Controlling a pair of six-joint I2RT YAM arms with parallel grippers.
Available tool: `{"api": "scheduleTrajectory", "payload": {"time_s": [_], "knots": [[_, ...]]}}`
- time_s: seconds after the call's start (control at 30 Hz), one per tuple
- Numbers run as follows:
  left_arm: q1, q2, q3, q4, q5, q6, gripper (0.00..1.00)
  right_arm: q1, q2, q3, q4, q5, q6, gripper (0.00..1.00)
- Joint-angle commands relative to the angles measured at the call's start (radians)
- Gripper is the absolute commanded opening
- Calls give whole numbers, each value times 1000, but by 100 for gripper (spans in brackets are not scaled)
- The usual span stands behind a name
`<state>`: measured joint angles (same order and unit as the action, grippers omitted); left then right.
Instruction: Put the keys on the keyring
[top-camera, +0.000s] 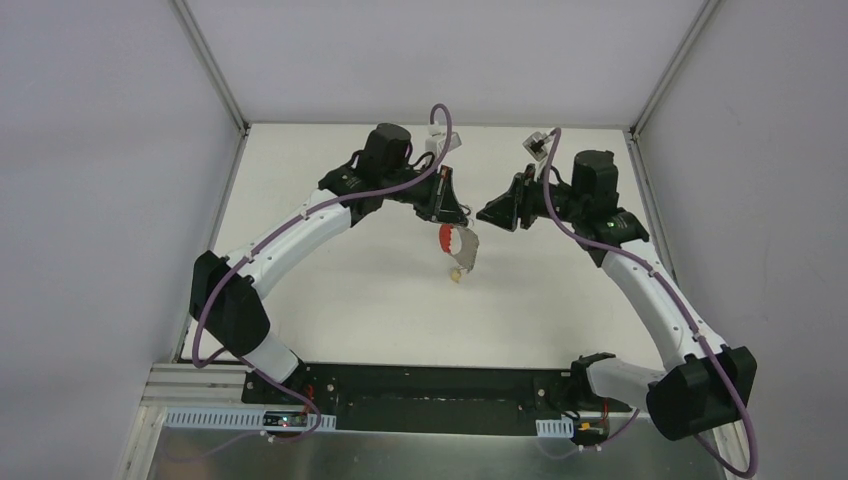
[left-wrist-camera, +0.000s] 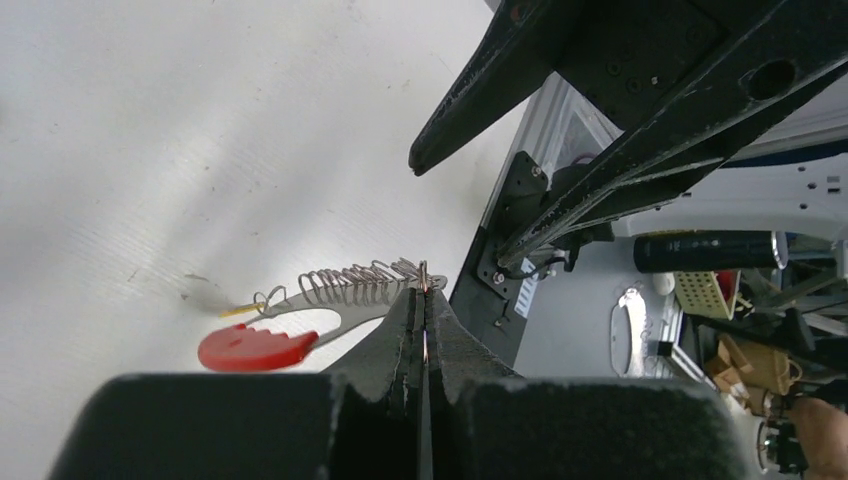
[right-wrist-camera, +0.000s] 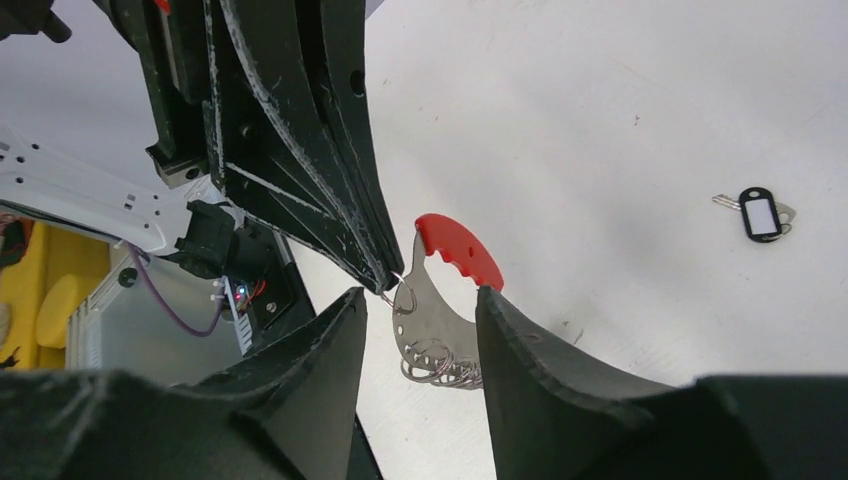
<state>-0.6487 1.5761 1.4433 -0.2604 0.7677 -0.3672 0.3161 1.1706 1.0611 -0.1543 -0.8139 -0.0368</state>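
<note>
keyring dangles above the table from the left gripper (left-wrist-camera: 424, 290), whose jaws are pinched tight on it. right gripper (right-wrist-camera: 420, 300) gapes wide around it without touching. keys lie well apart on the white table (right-wrist-camera: 650, 100).

A white worktop (top-camera: 350, 300), faintly scuffed, forms the floor of a booth. Plain pale walls (top-camera: 90, 150) rise on its left, far and right sides. Slanting aluminium posts (top-camera: 212, 70) meet them at the far corners. A black plate (top-camera: 430, 400) runs along the near edge, with a brushed metal sheet (top-camera: 400, 455) nearer still. The light is soft and even.
</note>
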Motion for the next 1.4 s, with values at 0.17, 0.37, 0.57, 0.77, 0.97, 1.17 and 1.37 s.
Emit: {"api": "scheduleTrajectory", "payload": {"time_s": [0.17, 0.37, 0.57, 0.77, 0.97, 1.17, 1.37], "knots": [[-6, -67, -38, 141, 4, -154, 0, -57, 15, -81, 242, -263, 127, 47], [-6, -83, -63, 172, 24, -170, 0, -68, 33, -108, 299, -329, 147, 42], [-6, -86, -84, 246, 80, -210, 0, -71, 43, -138, 383, -383, 189, 34], [-6, -85, -102, 300, 118, -228, 0, -71, 44, -155, 435, -409, 212, 21], [-6, -85, -107, 302, 129, -212, 0, -70, 42, -161, 440, -414, 207, 14], [-6, -84, -101, 271, 131, -162, 0, -70, 35, -159, 441, -426, 204, 0], [3, -88, -50, 167, 145, -27, 7, -71, 11, -141, 388, -382, 163, 0]]}}
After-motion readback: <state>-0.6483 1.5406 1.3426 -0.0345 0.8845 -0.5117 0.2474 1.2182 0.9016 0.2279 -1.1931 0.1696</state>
